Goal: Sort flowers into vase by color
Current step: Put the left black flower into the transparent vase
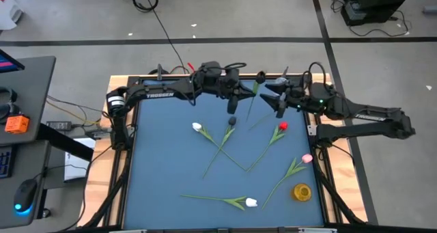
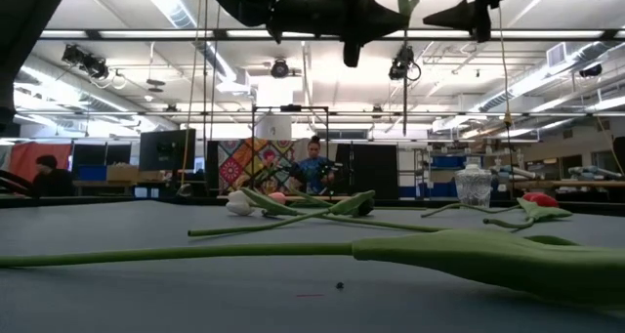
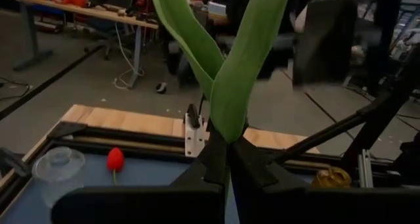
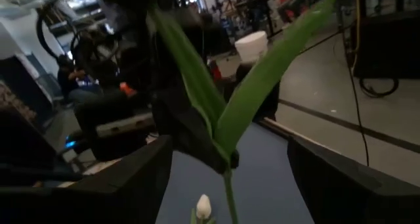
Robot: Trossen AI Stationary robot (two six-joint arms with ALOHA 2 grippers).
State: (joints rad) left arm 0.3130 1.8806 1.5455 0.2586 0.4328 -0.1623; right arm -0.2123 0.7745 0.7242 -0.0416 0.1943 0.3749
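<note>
Your left gripper [image 1: 240, 91] is pinching a black-headed tulip [image 1: 255, 89] by its stem, holding it above the table. Your right gripper [image 1: 278, 96] is waiting just beside it, fingers spread wide, the stem just in front of them, so it looks nearer for a handover.

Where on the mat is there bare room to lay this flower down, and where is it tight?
Free: the left strip of the blue mat, between the left frame and the white flower. Also the near edge left of the second white flower. Crowded: the middle and right, where the red flower, pink flower and amber glass vase lie among crossing stems.
</note>
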